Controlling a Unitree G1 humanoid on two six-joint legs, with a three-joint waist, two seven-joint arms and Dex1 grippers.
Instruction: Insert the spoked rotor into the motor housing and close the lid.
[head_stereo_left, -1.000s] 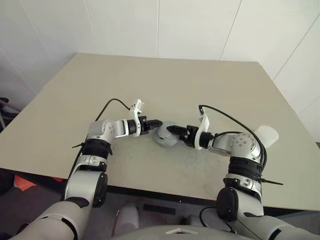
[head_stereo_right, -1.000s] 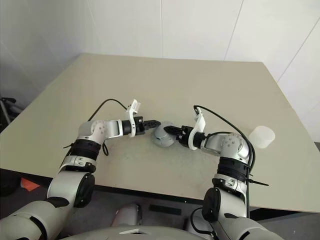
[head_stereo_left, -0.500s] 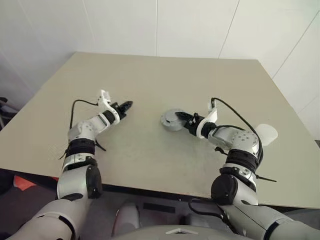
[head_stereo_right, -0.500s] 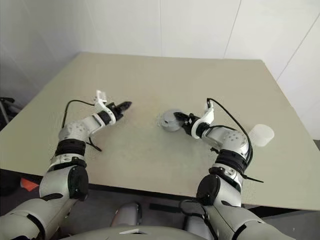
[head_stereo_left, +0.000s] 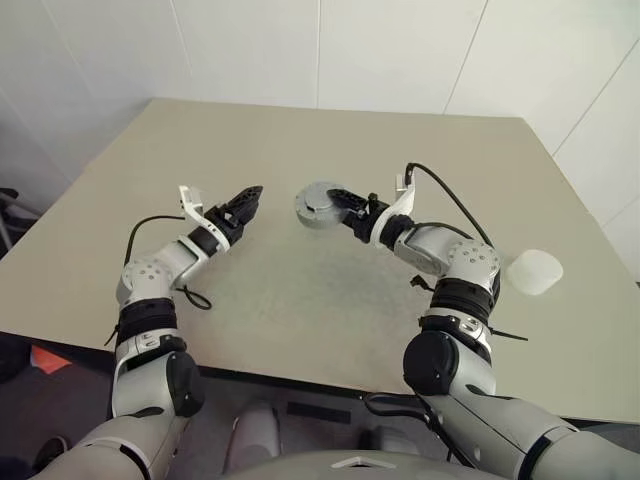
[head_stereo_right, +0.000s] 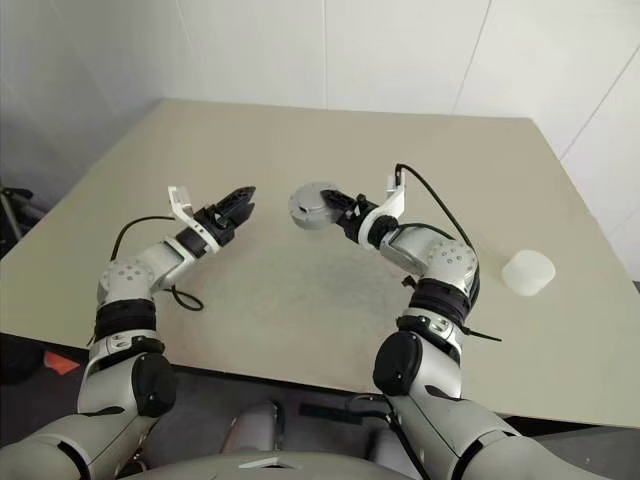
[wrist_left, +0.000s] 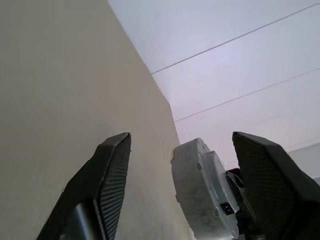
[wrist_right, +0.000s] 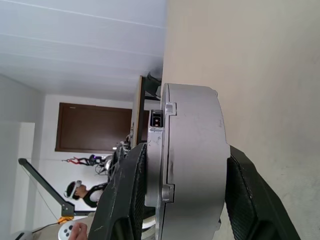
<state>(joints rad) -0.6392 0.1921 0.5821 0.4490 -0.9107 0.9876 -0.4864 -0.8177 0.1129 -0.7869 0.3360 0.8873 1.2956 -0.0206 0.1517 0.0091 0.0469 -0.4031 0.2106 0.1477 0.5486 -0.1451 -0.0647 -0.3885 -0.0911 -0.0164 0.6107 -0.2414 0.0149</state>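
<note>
Now my left gripper (head_stereo_left: 247, 199) stands wide open and empty, drawn away from the closed housing (head_stereo_left: 318, 206), which my right gripper (head_stereo_left: 345, 202) alone holds, lifted above the table (head_stereo_left: 300, 300). With lid on, I judge assembly essentially complete.

Bright, even, diffuse light covers the worktop (head_stereo_left: 330, 290), with no glare and only soft, faint shadows. The head views are soft in places, their straight edges bowing slightly near the frame borders. In the wrist views the near black fingers (wrist_left: 107, 180) are a little soft, while the motor housing (wrist_right: 192, 165) held between the right gripper's (head_stereo_left: 345, 200) fingers is crisp
</note>
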